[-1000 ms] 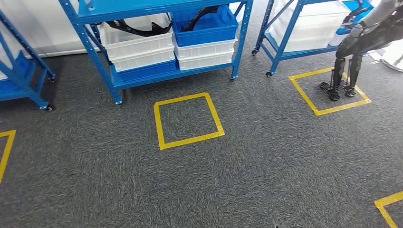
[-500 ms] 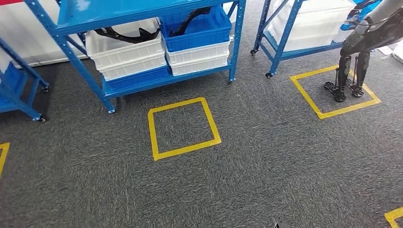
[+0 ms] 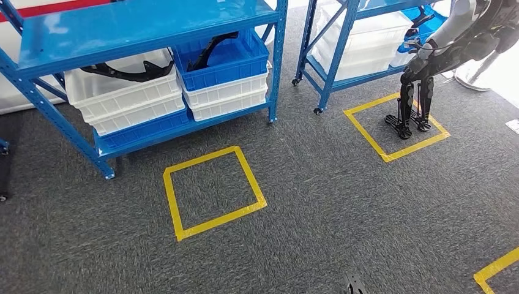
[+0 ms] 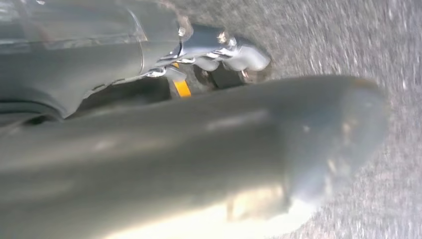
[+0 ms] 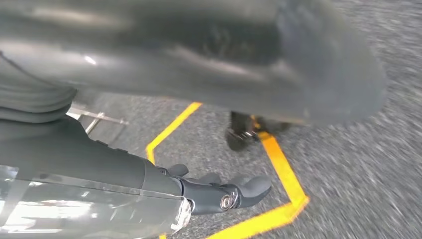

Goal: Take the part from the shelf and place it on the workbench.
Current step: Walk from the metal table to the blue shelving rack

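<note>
A long black part [image 3: 125, 72] lies in the top white bin [image 3: 122, 98] on the lower level of the blue shelf [image 3: 141, 24]. A second black part [image 3: 211, 49] sticks out of the blue bin [image 3: 223, 64] beside it, stacked on white bins. In the left wrist view my left hand [image 4: 224, 55] hangs over grey carpet and holds nothing. My right hand [image 5: 224, 191] hangs the same way in the right wrist view, fingers loosely apart and empty, above yellow floor tape [image 5: 278, 169].
A yellow tape square [image 3: 214, 191] marks the carpet in front of the shelf. To the right stands a second blue shelf [image 3: 343, 49] with white bins, and another humanoid robot [image 3: 428, 67] stands in its own yellow square [image 3: 395, 125]. More tape [image 3: 496, 269] lies at the lower right.
The whole head view has shifted: the camera has moved and turned, so the shelf and yellow square now sit lower and further left. Nothing on the shelf has moved.
</note>
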